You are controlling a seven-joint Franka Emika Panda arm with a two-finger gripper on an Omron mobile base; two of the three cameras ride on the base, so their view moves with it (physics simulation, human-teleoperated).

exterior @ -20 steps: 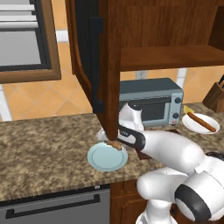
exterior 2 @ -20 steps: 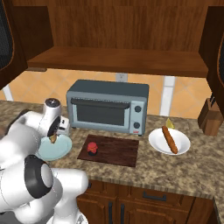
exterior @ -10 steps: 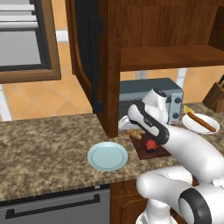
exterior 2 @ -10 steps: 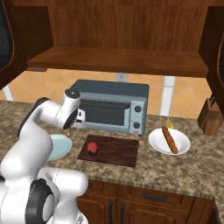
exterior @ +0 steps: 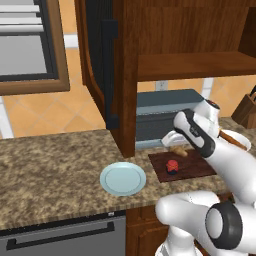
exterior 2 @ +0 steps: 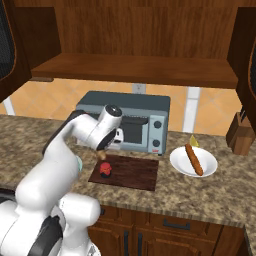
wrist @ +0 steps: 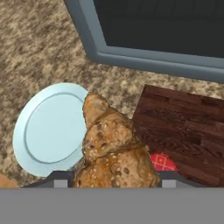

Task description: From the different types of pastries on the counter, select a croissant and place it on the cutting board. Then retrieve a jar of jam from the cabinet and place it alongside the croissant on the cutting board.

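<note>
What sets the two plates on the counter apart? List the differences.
The light blue plate is pale blue, the white plate white. The light blue plate lies bare left of the cutting board; the white plate lies to its right, carrying a long reddish-brown stick pastry. Both are round and rest flat on the granite counter.
</note>
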